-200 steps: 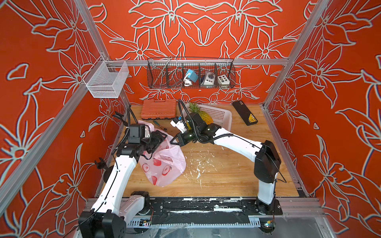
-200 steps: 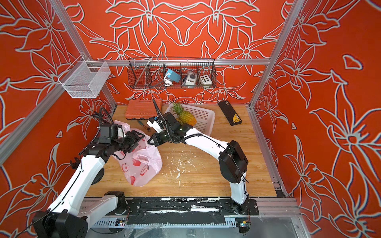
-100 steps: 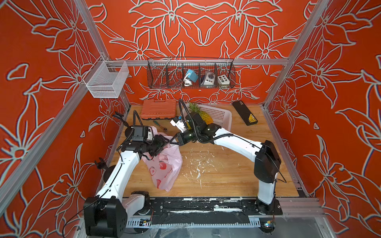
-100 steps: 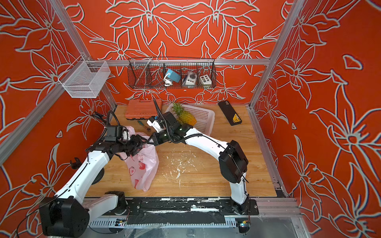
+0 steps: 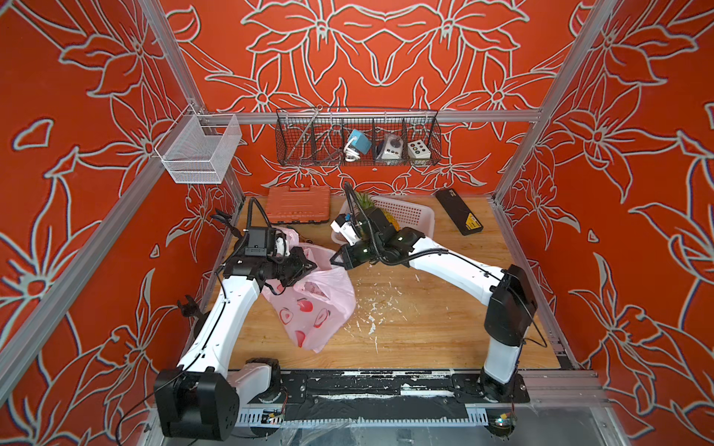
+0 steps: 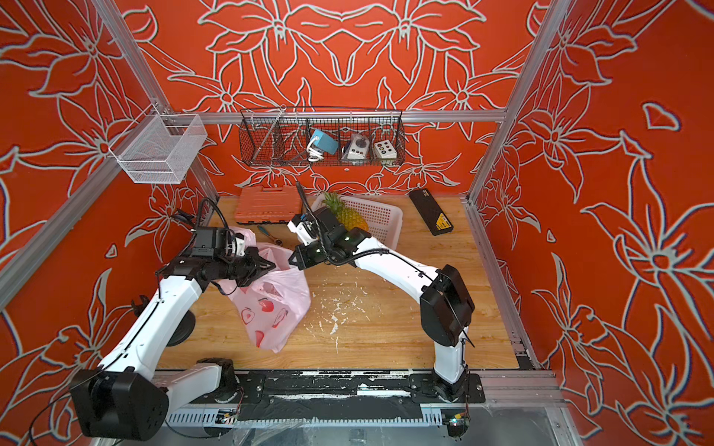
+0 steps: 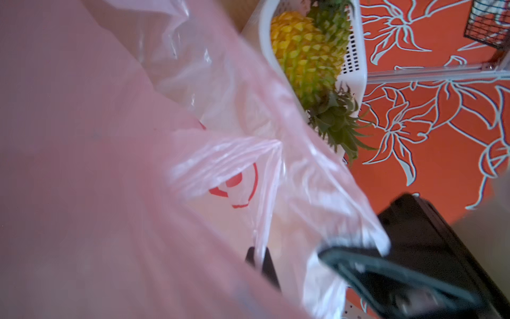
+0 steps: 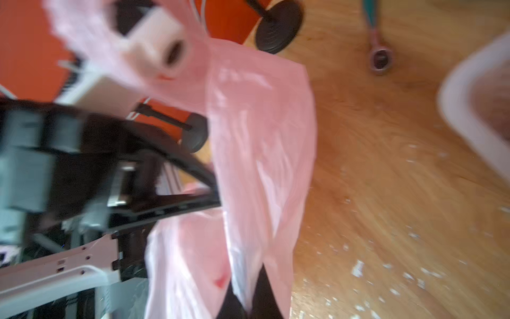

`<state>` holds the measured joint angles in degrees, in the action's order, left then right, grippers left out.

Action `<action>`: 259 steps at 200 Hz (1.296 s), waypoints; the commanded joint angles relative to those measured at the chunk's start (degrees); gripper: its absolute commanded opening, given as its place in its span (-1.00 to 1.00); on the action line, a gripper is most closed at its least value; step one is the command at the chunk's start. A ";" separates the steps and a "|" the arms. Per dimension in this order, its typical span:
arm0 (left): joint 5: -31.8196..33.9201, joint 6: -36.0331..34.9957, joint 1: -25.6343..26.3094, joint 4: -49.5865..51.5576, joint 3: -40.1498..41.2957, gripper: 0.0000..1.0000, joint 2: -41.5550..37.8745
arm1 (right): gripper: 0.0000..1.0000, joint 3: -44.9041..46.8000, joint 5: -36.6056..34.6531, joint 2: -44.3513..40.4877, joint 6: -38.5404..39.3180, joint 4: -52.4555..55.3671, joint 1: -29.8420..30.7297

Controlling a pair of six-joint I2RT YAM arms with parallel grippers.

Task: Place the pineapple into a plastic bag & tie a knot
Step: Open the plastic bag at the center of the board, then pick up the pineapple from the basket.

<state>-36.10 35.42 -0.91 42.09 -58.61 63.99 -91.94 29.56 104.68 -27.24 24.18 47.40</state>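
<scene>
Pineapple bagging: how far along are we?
Done: nothing bagged; the pineapple lies in the white basket. In hand: the left end effector and right end effector are each shut on the plastic bag, holding its top off the table. Left: load the pineapple, tie the knot.

Place: I read this as a robot test cell in a lab, not a home.
Frame: bare aluminium extrusion posts (image 5: 175, 73) box in my workspace.
Walls: orange-red panels printed with pale flower outlines (image 5: 386, 50) (a staged backdrop).
Floor: scuffed light wooden tabletop (image 5: 417, 320) flecked with white scraps.
Mounts: both white arms bolt to a black base rail (image 5: 371, 386).
Storage: black wire basket (image 5: 357, 137) and white mesh basket (image 5: 199, 148) hang from the frame.
</scene>
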 commanded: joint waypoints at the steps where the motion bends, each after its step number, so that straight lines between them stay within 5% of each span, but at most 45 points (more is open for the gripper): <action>1: -2.03 -7.06 -0.80 11.13 -4.52 -1.00 -5.64 | -1.00 4.31 -11.24 -2.44 3.10 7.95 -5.26; 54: -8.95 -8.94 -2.20 15.60 -9.11 -1.00 -15.41 | -1.00 12.59 -9.54 -4.13 4.04 5.53 -7.41; 103: -5.87 -9.43 -2.54 11.33 -14.45 -1.00 -15.31 | -1.00 16.14 -8.90 -6.12 4.07 2.83 -7.15; 116: -5.43 -11.09 -2.56 10.65 -13.98 -1.00 -13.36 | -0.74 16.18 -8.59 -7.77 4.85 3.04 -6.89; 142: -5.14 -15.83 -2.58 11.81 -10.67 -1.00 -9.00 | 0.12 16.11 -11.85 -13.41 6.27 5.13 -6.92; 155: -5.25 -15.83 -2.59 10.63 -7.40 -1.00 -8.60 | 0.34 16.18 -14.70 -16.28 6.90 6.08 -7.01; 179: -6.21 -13.56 -2.61 6.06 -1.40 -1.00 -9.18 | 0.41 14.43 -16.06 -18.85 8.26 8.07 -7.06; 210: -6.59 -12.26 -2.58 3.53 1.30 -1.00 -9.77 | 0.45 12.43 -5.08 -16.93 5.82 6.45 -6.67; 259: -6.62 -13.24 -2.54 4.21 0.78 -1.00 -10.02 | 0.74 2.90 -26.23 -11.75 5.63 13.50 -8.59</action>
<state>-41.54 23.33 -3.14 47.18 -56.99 54.61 -83.26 14.52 90.45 -22.22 33.30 40.23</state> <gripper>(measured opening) 0.047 0.832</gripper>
